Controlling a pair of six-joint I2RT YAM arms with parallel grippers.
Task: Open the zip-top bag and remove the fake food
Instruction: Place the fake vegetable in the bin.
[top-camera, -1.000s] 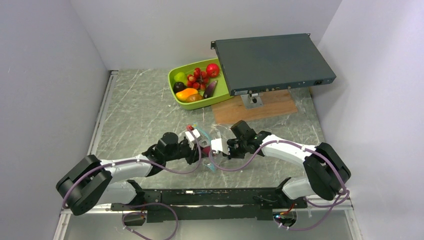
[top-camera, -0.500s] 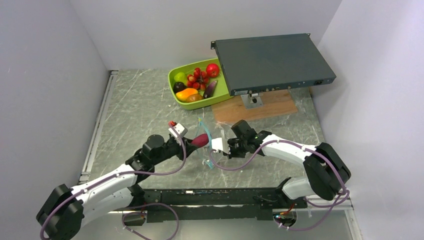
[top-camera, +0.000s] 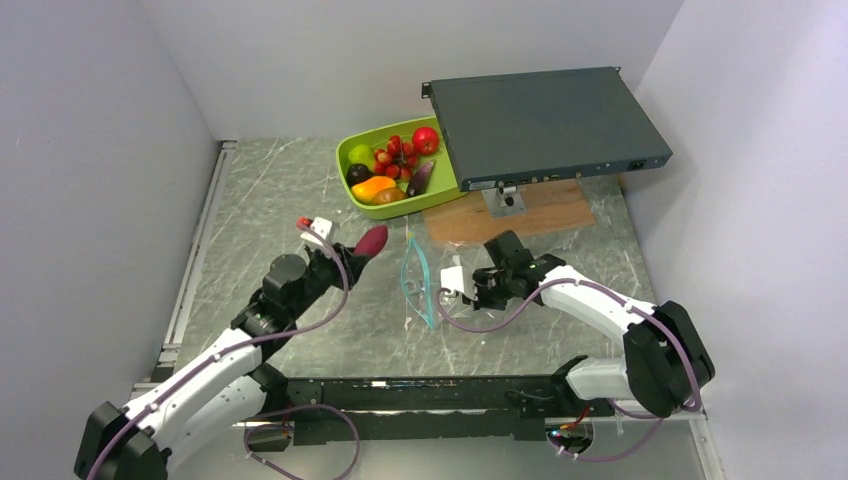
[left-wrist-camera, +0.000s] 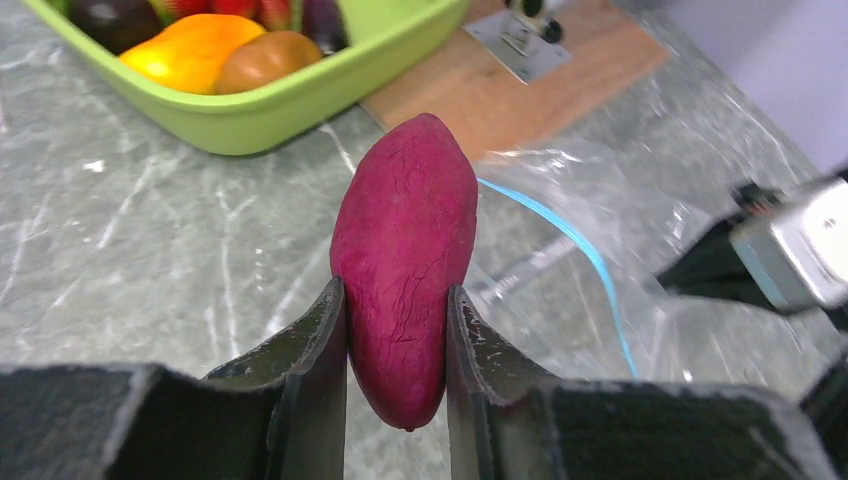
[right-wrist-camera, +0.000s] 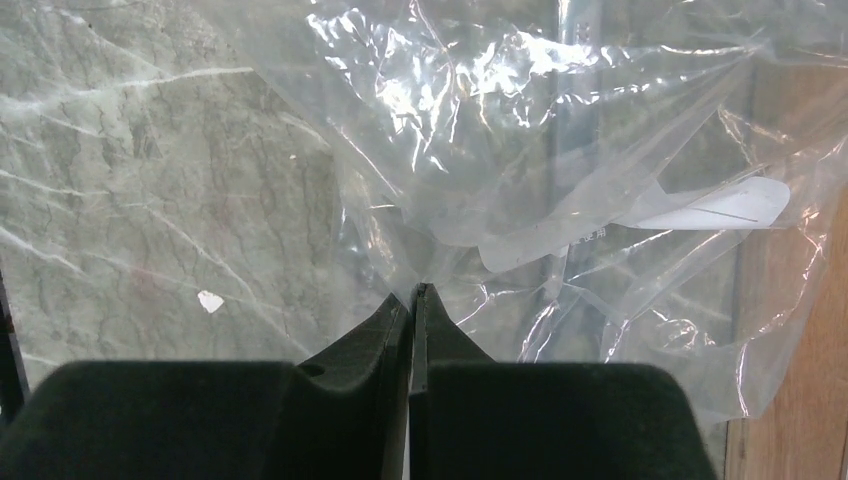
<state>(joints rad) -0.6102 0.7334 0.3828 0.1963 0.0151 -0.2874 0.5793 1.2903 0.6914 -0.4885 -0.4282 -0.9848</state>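
My left gripper (top-camera: 352, 253) is shut on a magenta, sweet-potato-shaped fake food (top-camera: 371, 241) and holds it above the table, left of the bag. In the left wrist view the food (left-wrist-camera: 405, 240) stands between the fingers of that gripper (left-wrist-camera: 397, 292). The clear zip-top bag (top-camera: 416, 276) with its blue zip strip lies crumpled at mid-table. My right gripper (top-camera: 449, 284) is shut on the bag's edge. In the right wrist view its jaws (right-wrist-camera: 412, 296) pinch the plastic (right-wrist-camera: 520, 150). The bag looks empty.
A lime-green tray (top-camera: 412, 207) at the back holds a red apple (top-camera: 426, 139), a grape bunch (top-camera: 392, 157), a mango (top-camera: 372, 187) and other fruits. A dark grey flat box (top-camera: 545, 125) stands on a stand over a wooden board (top-camera: 530, 222).
My left gripper has drawn the magenta food out of the bag and carried it left and toward the back. My right gripper has shifted a little right and back with the bag.
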